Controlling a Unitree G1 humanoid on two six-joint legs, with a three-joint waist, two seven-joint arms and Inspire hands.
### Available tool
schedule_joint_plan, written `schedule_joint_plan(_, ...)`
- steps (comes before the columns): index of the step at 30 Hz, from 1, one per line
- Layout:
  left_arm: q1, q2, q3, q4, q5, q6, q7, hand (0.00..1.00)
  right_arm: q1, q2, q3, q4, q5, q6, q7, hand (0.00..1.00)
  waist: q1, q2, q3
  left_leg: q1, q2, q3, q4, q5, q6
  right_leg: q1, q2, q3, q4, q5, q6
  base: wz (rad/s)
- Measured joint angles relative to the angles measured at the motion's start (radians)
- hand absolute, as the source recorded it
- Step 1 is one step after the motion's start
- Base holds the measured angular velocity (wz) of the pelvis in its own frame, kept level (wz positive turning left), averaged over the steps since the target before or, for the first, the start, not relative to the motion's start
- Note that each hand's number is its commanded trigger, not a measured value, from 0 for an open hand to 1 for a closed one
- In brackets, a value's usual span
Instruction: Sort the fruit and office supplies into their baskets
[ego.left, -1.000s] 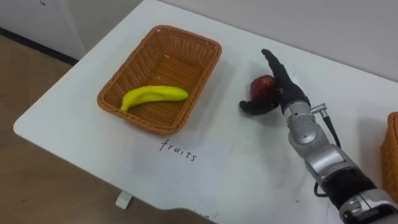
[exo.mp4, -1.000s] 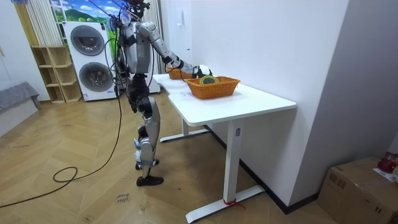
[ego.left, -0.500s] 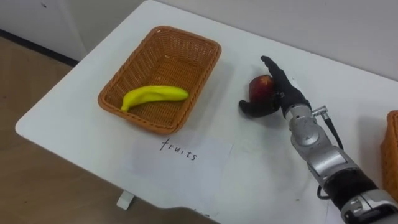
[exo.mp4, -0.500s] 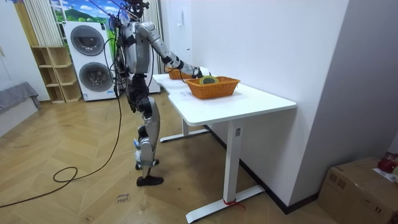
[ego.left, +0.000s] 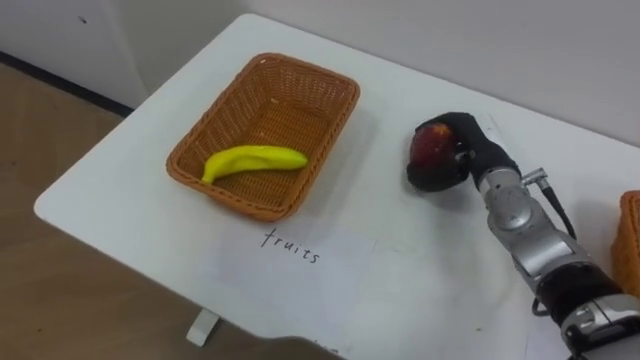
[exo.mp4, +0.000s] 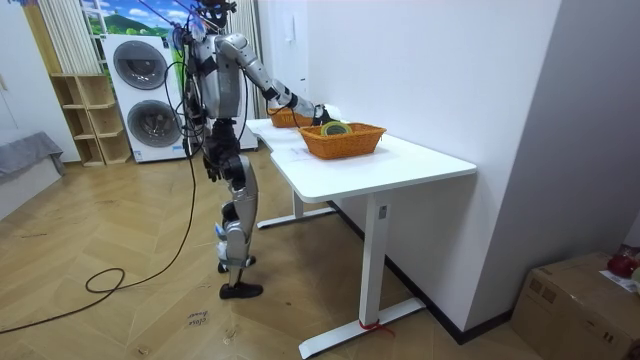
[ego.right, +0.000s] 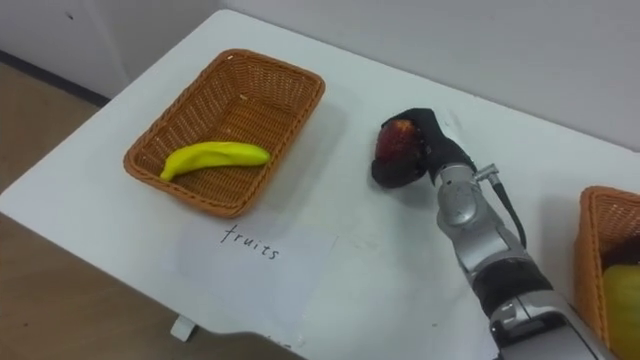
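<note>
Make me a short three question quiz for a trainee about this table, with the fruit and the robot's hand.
1. True or false: the banana lies inside the wicker basket.
2. Multiple choice: the right hand has its fingers curled round which thing? A, the red apple; B, a stapler; C, a pair of scissors.
3. Short answer: does the red apple sit to the robot's left or to the robot's right of the wicker basket?

Key: 1, true. 2, A. 3, to the robot's right, outside the wicker basket.
</note>
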Motion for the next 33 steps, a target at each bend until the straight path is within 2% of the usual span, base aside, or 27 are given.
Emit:
schedule_joint_plan(4,-0.001,0.000,0.000,0.002,0.000,-0.001,0.000,0.00,0.001,0.001,0.000,0.002,0.001,0.002,0.009,1.00,0.000,0.001,0.0062,0.011,0.000,-0.002,0.000,0.000,0.000,0.011,0.000,-0.003,-0.003,0.000,0.000,0.00)
schedule_joint_plan(16,-0.014,-0.001,-0.001,0.020,-0.002,-0.006,0.002,0.00,0.005,0.007,0.001,0.003,0.001,0.001,0.023,1.00,-0.002,0.004,0.0122,0.049,0.002,0.010,-0.017,-0.001,-0.001,0.044,0.005,0.013,-0.017,0.000,0.000,-0.03)
schedule_joint_plan(21,-0.020,-0.001,0.000,0.014,0.000,-0.009,0.003,0.00,0.003,0.007,-0.003,0.000,0.001,0.000,0.049,1.00,-0.002,0.001,0.0091,0.054,0.003,0.026,-0.019,-0.001,0.000,0.043,0.005,0.032,-0.017,0.000,0.000,-0.08)
schedule_joint_plan(25,-0.022,0.000,0.001,-0.005,0.000,-0.010,0.003,0.00,0.001,0.007,-0.005,-0.001,0.000,0.001,0.074,1.00,-0.003,0.004,0.0060,0.066,0.005,0.040,-0.022,-0.001,0.000,0.043,0.005,0.042,-0.016,0.001,0.001,-0.09)
schedule_joint_plan(28,-0.018,-0.001,0.001,-0.017,0.000,-0.010,0.003,0.00,-0.002,0.007,-0.010,-0.007,-0.009,0.003,0.102,1.00,-0.004,0.009,0.0002,0.075,0.006,0.053,-0.031,-0.001,0.000,0.045,0.006,0.065,-0.016,0.001,0.001,-0.15)
schedule_joint_plan(33,-0.018,0.000,0.001,-0.020,0.002,-0.016,0.003,0.00,-0.004,0.007,-0.011,-0.013,-0.006,0.005,0.126,1.00,-0.006,0.012,-0.0021,0.090,0.009,0.074,-0.039,-0.001,0.001,0.049,0.007,0.082,-0.015,0.001,0.001,-0.11)
